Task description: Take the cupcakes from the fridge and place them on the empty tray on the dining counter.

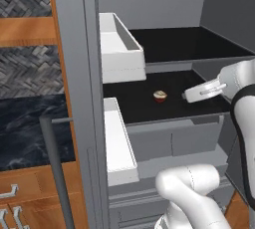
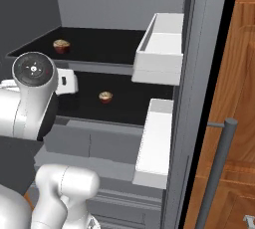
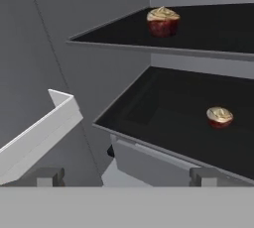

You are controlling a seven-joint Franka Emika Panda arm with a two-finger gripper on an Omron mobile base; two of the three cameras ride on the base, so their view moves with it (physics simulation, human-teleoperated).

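Currently your spread, empty white two-finger claw sits beside the small tan-topped cupcake on the fridge's black lower shelf; advancing off-line could knock it over.

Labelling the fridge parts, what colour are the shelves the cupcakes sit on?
Black shelves, seen best in the hand view.

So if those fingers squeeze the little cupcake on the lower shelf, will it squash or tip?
Probably squashes easily: the cupcake has a soft-looking pale top. It looks small and squat on the flat shelf, so tipping seems unlikely. Likely very light.
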